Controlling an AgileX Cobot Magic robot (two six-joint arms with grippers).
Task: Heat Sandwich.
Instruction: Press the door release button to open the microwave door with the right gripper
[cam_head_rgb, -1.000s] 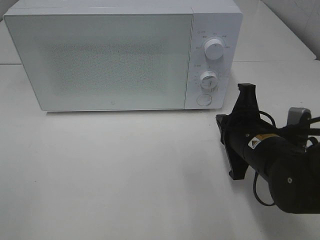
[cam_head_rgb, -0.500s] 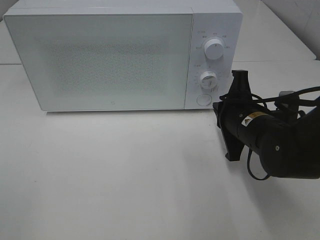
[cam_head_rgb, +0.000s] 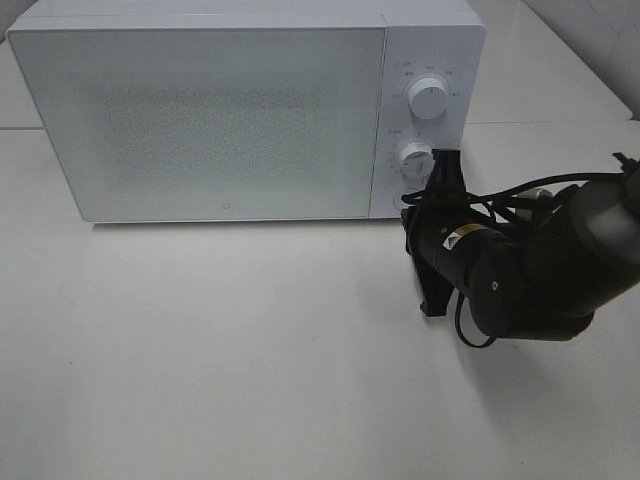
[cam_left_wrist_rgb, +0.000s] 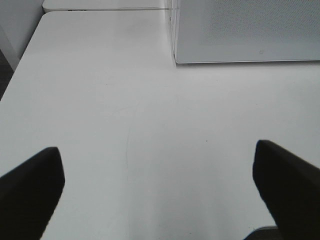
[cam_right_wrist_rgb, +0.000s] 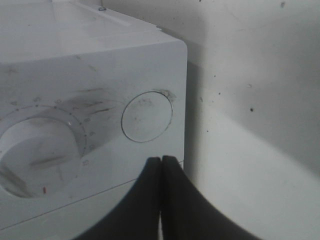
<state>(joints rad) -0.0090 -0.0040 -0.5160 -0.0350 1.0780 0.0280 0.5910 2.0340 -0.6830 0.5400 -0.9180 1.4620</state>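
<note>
The sandwich is out of view in every frame. The white microwave stands at the back of the table with its door closed. My right gripper is shut with nothing in it, its tips right at the control panel beside the lower dial. In the right wrist view, the shut right gripper points just under the round button, with the lower dial beside it. My left gripper is open and empty over bare table, off the microwave's front corner.
The upper dial sits above the lower one on the panel. The white table runs in front of the microwave. The right arm's black body and cables fill the right side of the exterior high view.
My right arm has swung left and toward the microwave, bringing the shut gripper from the table's right side up to the control panel. The left gripper has not moved.
</note>
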